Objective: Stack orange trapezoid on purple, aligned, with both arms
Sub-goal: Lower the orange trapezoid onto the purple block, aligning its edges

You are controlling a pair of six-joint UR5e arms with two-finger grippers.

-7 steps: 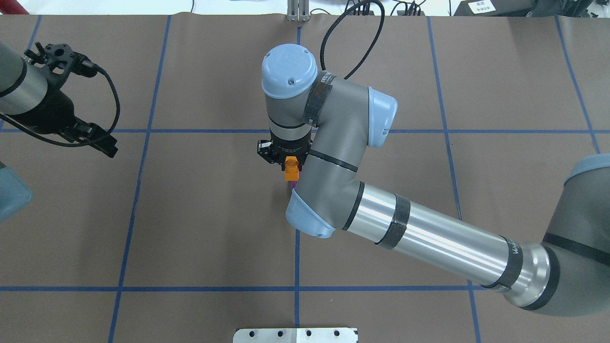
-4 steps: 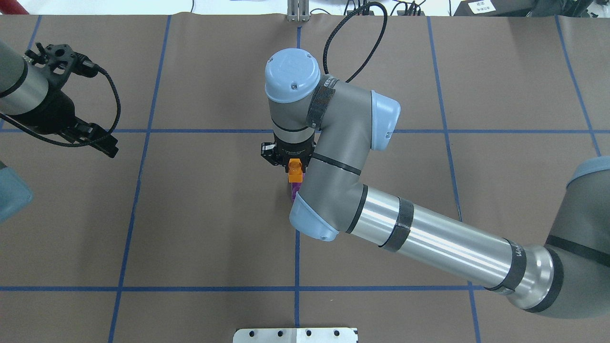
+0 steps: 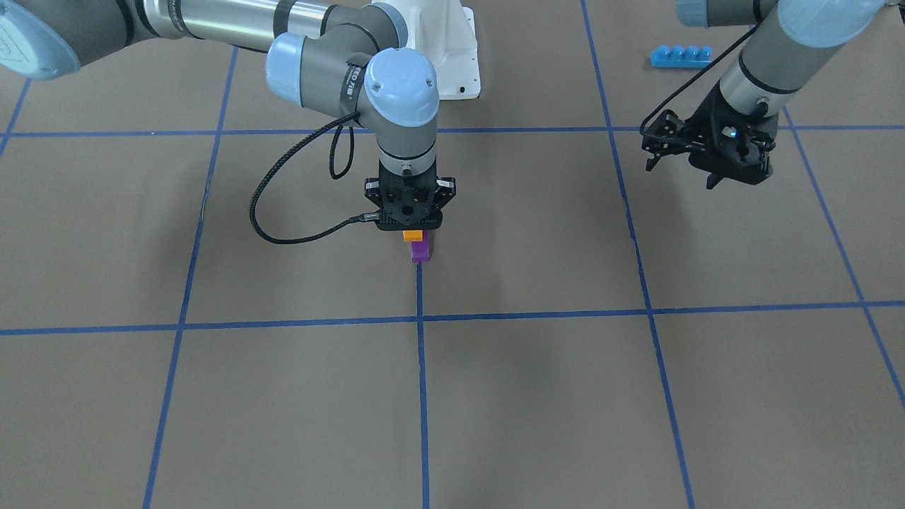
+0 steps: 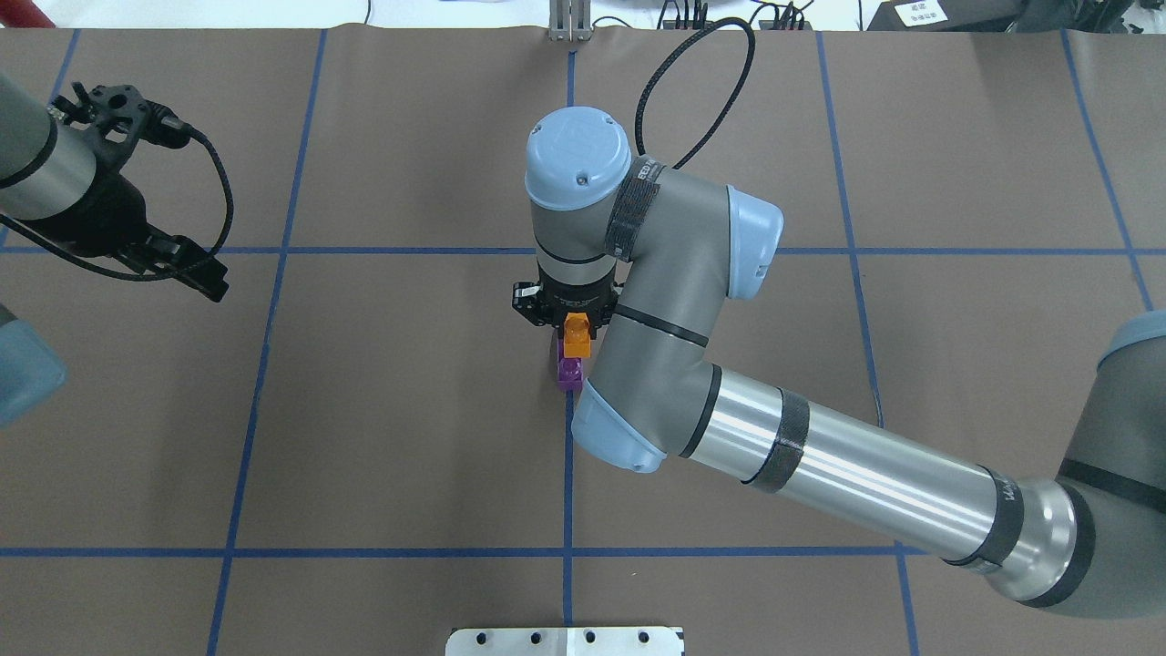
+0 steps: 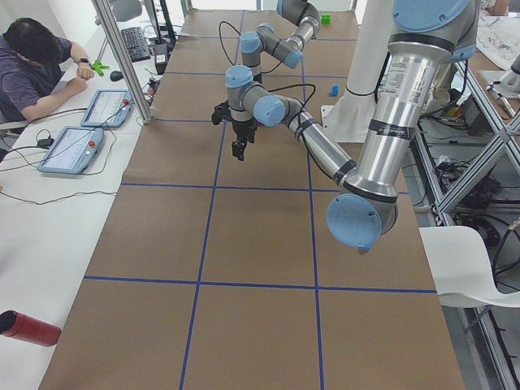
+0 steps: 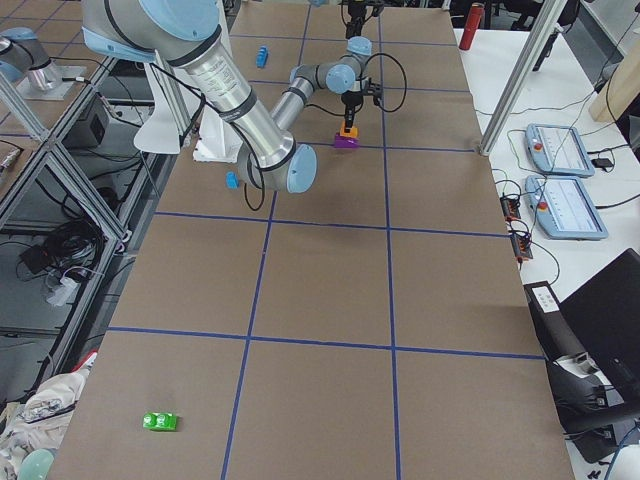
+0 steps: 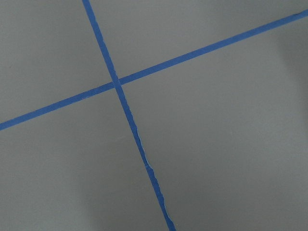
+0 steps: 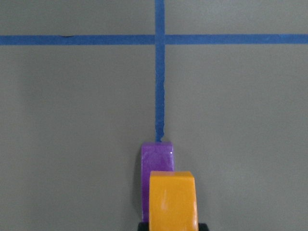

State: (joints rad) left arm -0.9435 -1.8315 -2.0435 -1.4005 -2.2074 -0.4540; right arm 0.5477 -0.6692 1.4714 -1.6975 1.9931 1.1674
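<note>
The orange trapezoid (image 4: pixel 576 335) is held in my right gripper (image 4: pixel 574 330), which is shut on it near the table's middle. It also shows in the front view (image 3: pixel 413 235) and in the right wrist view (image 8: pixel 172 199). The purple brick (image 4: pixel 570 372) stands on the table on a blue tape line, right below and slightly off from the orange one (image 3: pixel 420 252) (image 8: pixel 156 155). I cannot tell whether the two touch. My left gripper (image 4: pixel 205 278) hangs empty far to the left; in the front view (image 3: pixel 739 178) its tips look apart.
A long blue four-stud brick (image 3: pixel 680 56) lies near the robot's base on the left arm's side. A small blue brick (image 6: pixel 231 180) lies by the white base (image 3: pixel 459 63). A green piece (image 6: pixel 160 421) lies at the table's right end. A red cylinder (image 5: pixel 28 328) lies at the left end.
My right gripper has moved a little to the right and toward the robot with the orange trapezoid. More of the purple brick shows now. The left arm has stayed still.
</note>
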